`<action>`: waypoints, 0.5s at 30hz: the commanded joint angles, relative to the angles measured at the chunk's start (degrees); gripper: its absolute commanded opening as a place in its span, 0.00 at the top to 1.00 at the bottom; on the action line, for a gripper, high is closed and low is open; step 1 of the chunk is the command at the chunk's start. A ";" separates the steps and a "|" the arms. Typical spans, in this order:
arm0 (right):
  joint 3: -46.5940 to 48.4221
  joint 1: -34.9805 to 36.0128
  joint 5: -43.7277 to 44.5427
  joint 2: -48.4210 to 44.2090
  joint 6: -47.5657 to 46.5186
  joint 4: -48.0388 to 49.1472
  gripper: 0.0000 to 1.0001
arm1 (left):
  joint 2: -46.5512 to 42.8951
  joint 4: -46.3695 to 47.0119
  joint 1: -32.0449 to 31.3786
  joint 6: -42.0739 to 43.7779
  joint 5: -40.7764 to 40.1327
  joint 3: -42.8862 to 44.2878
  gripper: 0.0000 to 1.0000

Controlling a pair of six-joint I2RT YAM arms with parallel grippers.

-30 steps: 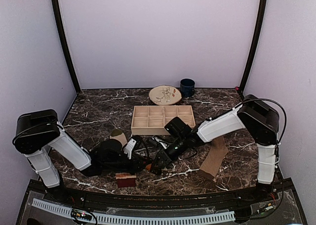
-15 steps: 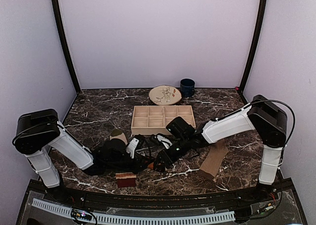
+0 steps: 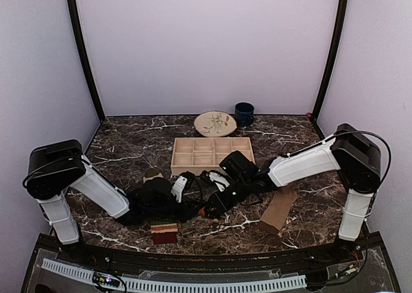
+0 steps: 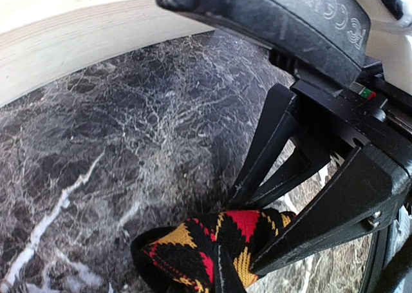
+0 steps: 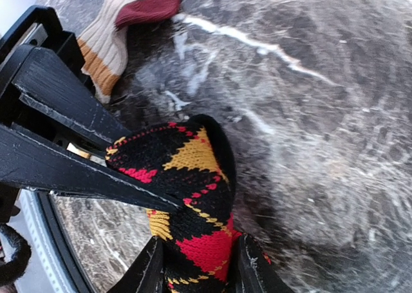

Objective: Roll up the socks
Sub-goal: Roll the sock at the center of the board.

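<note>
Near the front middle of the tabletop (image 3: pixel 129 151), both my arms meet over the argyle sock (image 5: pixel 193 177). My left jaws are clamped tight on its bunched end. My right jaws stand partly parted with the sock running between them, touching both sides; whether they pinch it I cannot tell. The striped sock (image 3: pixel 163 231) lies just beside, toward the near edge. The tan sock (image 3: pixel 278 209) lies apart on my right.

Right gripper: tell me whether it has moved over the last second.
Yes. The right gripper has shifted slightly right and away from the near edge, toward the tray.
</note>
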 commanded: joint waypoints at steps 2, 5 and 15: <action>-2.06 -0.30 9.23 -1.22 -0.69 -1.94 0.63 | 3.92 -6.74 -0.67 0.75 0.17 0.23 1.00; -2.37 -0.31 10.54 -2.05 -0.72 -1.70 0.61 | 4.98 -7.33 -0.67 0.82 0.10 1.05 1.00; -1.93 -0.31 14.98 -3.13 -1.17 -1.76 0.60 | 7.35 -8.62 -0.22 0.92 -0.49 2.25 1.00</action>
